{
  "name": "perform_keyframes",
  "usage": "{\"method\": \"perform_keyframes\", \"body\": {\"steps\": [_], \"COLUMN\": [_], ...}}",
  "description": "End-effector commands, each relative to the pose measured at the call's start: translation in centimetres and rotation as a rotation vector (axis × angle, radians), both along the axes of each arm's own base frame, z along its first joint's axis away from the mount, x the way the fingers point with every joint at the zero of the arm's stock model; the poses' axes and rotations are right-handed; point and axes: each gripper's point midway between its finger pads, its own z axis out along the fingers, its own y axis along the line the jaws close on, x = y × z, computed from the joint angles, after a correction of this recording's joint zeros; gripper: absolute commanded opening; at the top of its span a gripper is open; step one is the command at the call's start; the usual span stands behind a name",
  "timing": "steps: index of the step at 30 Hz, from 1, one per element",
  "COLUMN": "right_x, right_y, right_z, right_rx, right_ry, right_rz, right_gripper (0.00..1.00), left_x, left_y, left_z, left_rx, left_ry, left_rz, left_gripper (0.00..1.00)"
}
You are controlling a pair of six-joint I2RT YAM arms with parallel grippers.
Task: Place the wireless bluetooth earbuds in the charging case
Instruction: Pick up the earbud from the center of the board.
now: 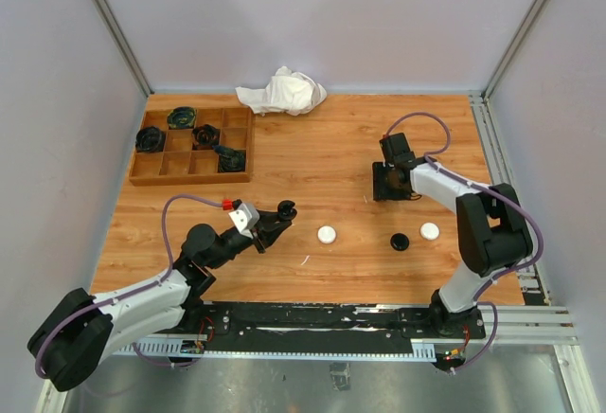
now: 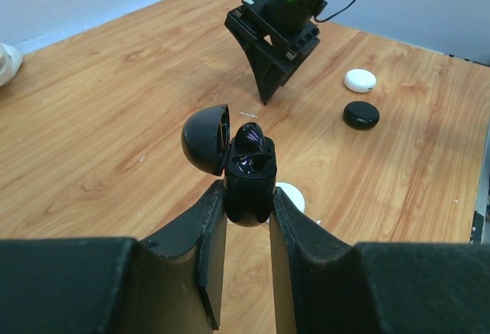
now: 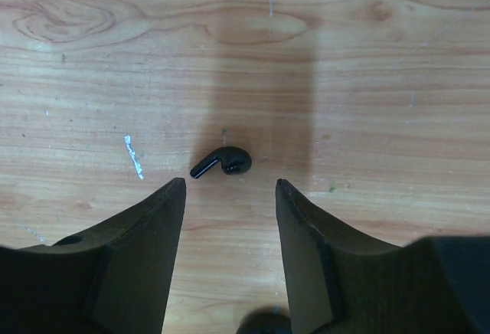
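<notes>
My left gripper (image 2: 249, 190) is shut on a black charging case (image 2: 249, 196) held above the table, with its domed lid (image 2: 205, 139) swung open to the left. A glossy black bud-like shape (image 2: 249, 141) sits in the case's cavity. From the top view the case (image 1: 285, 210) hangs left of centre in the left gripper (image 1: 276, 220). My right gripper (image 3: 230, 185) points straight down at the table, jaws open. A black stemmed earbud (image 3: 222, 162) lies flat on the wood just beyond its fingertips, untouched. The right gripper (image 1: 390, 189) hides that earbud from the top camera.
A white puck (image 1: 327, 234), a black puck (image 1: 400, 241) and another white puck (image 1: 430, 231) lie on the table between the arms. A wooden tray (image 1: 142, 178) with several black cases stands at the back left, a white cloth (image 1: 282, 91) to the right of it. A thin white sliver (image 3: 134, 156) lies left of the earbud.
</notes>
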Motion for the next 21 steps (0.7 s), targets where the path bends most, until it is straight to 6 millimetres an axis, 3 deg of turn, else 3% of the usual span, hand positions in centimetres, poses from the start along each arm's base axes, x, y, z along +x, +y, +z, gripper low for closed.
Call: {"method": "perform_keyframes", "body": {"steps": [1,9,21], "right_x": [1.0,2.0,1.8], "right_y": [-0.2,0.3,1.9], "right_z": [0.0,-0.2,-0.8], "right_rx": [0.030,0.045,0.084], "right_ry": [0.003,0.006,0.074], "right_rz": [-0.048,-0.046,0.034], "right_gripper": [0.51,0.48,0.39], "left_x": [0.2,0.1,0.2], "left_y": [0.1,0.0,-0.1], "left_z": [1.1,1.1,1.0], "left_rx": [-0.008,-0.011,-0.007], "left_ry": [-0.042,-0.039,-0.035], "left_rz": [0.013,0.009,0.005], "left_gripper": [0.00,0.00,0.00]}}
